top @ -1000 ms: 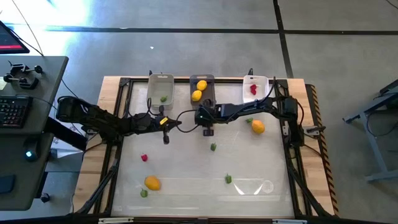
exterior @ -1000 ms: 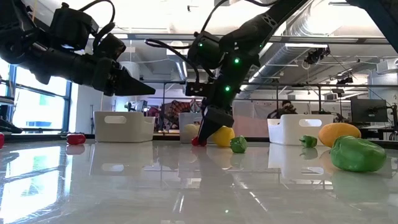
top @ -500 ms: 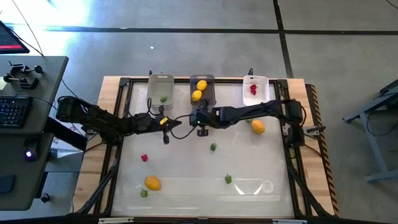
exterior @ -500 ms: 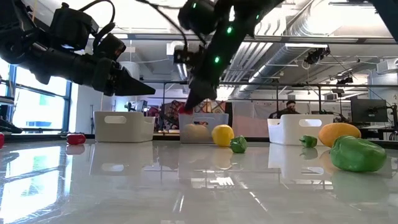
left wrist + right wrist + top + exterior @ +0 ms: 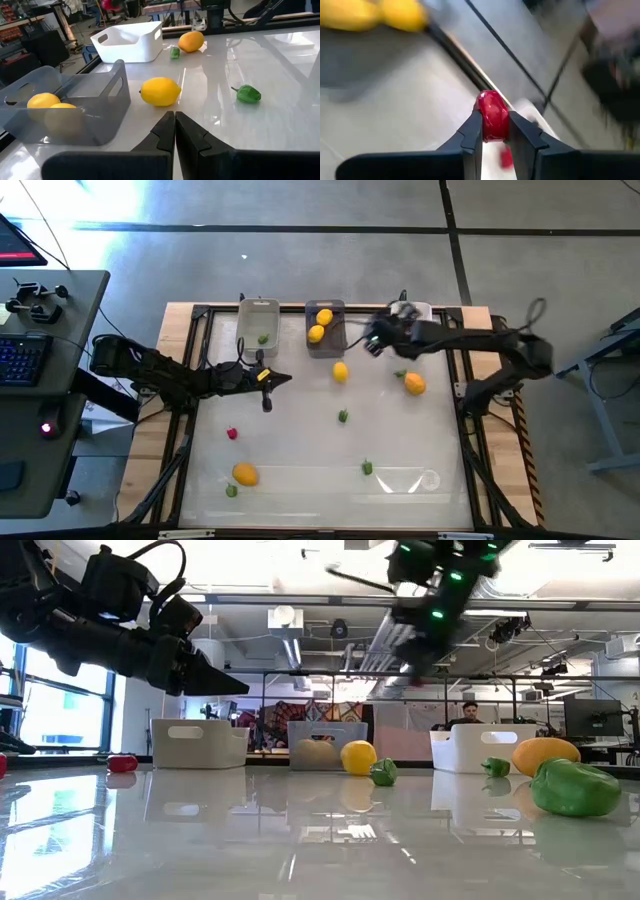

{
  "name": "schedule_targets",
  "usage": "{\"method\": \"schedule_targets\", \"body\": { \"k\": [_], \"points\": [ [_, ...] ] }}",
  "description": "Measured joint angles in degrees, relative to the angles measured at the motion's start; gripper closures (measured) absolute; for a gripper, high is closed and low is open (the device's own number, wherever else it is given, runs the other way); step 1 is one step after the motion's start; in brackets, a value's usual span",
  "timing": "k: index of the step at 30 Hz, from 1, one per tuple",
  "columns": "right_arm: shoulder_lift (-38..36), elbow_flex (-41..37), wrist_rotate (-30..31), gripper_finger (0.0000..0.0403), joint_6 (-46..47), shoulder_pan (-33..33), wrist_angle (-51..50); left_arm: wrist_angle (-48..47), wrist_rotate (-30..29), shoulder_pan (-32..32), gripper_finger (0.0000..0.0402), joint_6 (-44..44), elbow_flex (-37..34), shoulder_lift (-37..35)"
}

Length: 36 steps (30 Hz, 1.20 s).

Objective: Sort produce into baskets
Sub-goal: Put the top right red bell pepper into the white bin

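- High view: right pincer (image 5: 372, 340) raised between the dark grey basket (image 5: 325, 341) and the white basket (image 5: 410, 311); left pincer (image 5: 284, 379) low over the surface (image 5: 300, 445), in front of the clear basket (image 5: 258, 315). Two lemons in the grey basket, one lemon (image 5: 341, 371) loose just in front of it, an orange fruit (image 5: 414, 384) near the white basket, a red berry (image 5: 232, 433) on the left side, another orange fruit (image 5: 245, 474) and green bits nearer the front
- Low view: left pincer (image 5: 235, 686) pointed, fingers closed together, above the surface; right arm high up at the top, blurred; green piece (image 5: 573, 787) large at right
- Left wrist view: fingers (image 5: 167, 131) pressed together, nothing between them; loose lemon (image 5: 160, 91) beside the grey basket (image 5: 75, 107), white basket (image 5: 131, 41) beyond
- Right wrist view: pincer (image 5: 494, 131) clamped on a red berry (image 5: 493, 115), held up off the surface
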Motion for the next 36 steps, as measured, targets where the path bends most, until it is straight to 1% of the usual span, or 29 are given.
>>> {"method": "schedule_targets", "body": {
  "k": [3, 6, 11, 13, 16, 20, 22, 29, 36],
  "points": [
    [-5.17, -6.50, -1.33, 0.0346, 4.82, -5.68, 0.24, 0.02, 0.00, 0.00, 0.0401, 0.01, 0.00, 0.00],
    [-7.94, -12.20, -5.46, 0.0346, 5.97, -11.34, 2.63, 0.06, 0.00, 0.00, 0.0401, -0.01, 0.00, 0.00],
    [-7.83, -17.81, -13.18, 0.0346, 4.77, -18.59, 10.04, 0.08, -0.02, 0.00, 0.0401, -0.04, 0.00, 0.00],
    [-7.34, -18.81, -13.99, 0.0346, 4.24, -20.92, 12.15, 0.08, 0.00, 0.00, 0.0401, -0.06, 0.00, 0.00],
    [-6.61, -19.09, -16.29, 0.0346, 4.41, -24.05, 12.37, 0.08, -0.01, 0.00, 0.0401, -0.32, 0.00, 0.00],
    [-5.79, -19.09, -20.95, 0.0345, 4.67, -26.89, 12.24, 0.02, -0.02, 0.00, 0.0401, -0.01, 0.00, 0.00],
    [-5.46, -19.09, -21.89, 0.0345, 4.69, -27.71, 12.20, -0.18, -0.02, 0.00, 0.0401, 0.01, 0.00, 0.00],
    [-4.12, -19.09, -22.79, 0.0339, 6.13, -29.21, 11.95, -0.24, -0.02, 0.00, 0.0401, 0.01, 0.00, 0.00],
    [-3.05, -19.09, -22.45, 0.0301, 7.26, -30.35, 11.74, -0.28, -0.02, 0.00, 0.0401, 0.00, 0.00, 0.00]
  ]
}}
